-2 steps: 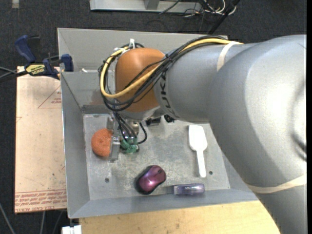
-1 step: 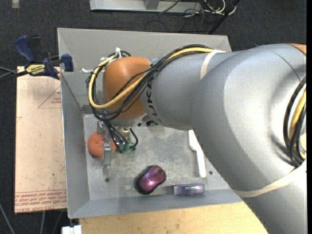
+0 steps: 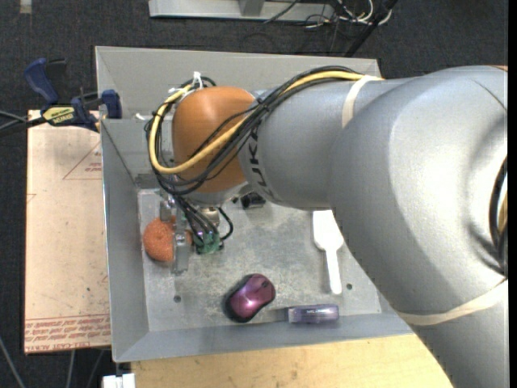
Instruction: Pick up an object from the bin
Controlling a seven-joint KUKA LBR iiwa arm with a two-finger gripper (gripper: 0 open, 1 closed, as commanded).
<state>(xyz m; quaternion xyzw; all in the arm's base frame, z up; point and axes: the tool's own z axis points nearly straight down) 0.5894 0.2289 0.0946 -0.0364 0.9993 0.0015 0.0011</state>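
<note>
Orange round lump [image 3: 158,242] lies at the bin's [image 3: 123,241] left wall, right beside the gripper [image 3: 178,257], whose opening we cannot tell, so we centre over it before squeezing gently.

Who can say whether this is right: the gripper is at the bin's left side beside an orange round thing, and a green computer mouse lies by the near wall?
Wrong colour: the camera view shows the computer mouse is purple, not green. The gripper is indeed at the left side of the bin, beside the orange round thing, the mouse by the near wall.
</note>
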